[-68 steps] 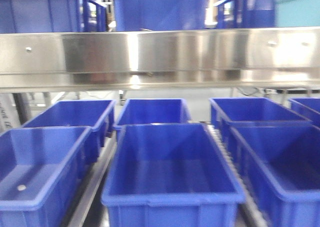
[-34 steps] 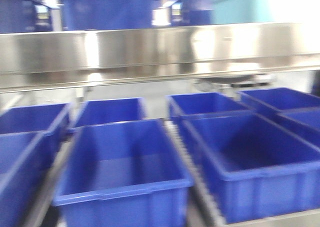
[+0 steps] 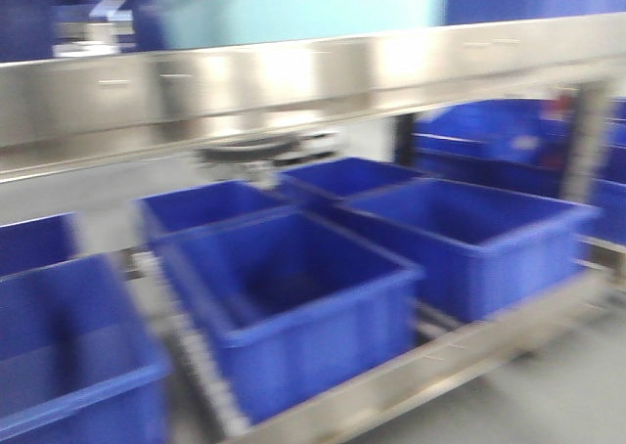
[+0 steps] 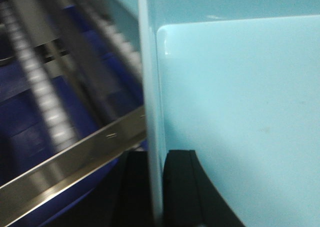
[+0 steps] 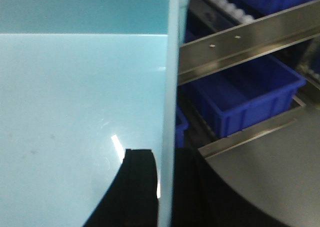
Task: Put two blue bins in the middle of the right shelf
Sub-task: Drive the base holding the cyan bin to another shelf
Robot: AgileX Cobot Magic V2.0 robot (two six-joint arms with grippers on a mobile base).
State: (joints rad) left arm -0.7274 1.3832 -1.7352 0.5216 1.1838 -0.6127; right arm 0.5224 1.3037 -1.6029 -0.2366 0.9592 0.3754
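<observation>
A light blue bin (image 3: 303,9) stands on the upper shelf at the top of the front view; another is held between both arms. In the left wrist view my left gripper (image 4: 156,154) is shut on the held bin's thin left wall (image 4: 150,87), one black finger (image 4: 182,187) inside the bin (image 4: 240,102) and one outside. In the right wrist view my right gripper (image 5: 167,154) is shut on the right wall (image 5: 172,77), with the bin's pale inside (image 5: 75,87) to its left. Several dark blue bins (image 3: 293,297) sit on the shelf below. The front view is motion-blurred.
A steel shelf beam (image 3: 245,82) crosses the front view just under a light blue bin. Roller tracks (image 3: 191,351) and a steel front rail (image 3: 440,356) edge the lower shelf. More blue bins (image 3: 509,136) stand on a rack at the far right behind a steel post (image 3: 585,136).
The front view has swung to the right: the shelf bins slid left in frame, and a rack at the far right came into sight. The light blue bin now spans the top centre.
</observation>
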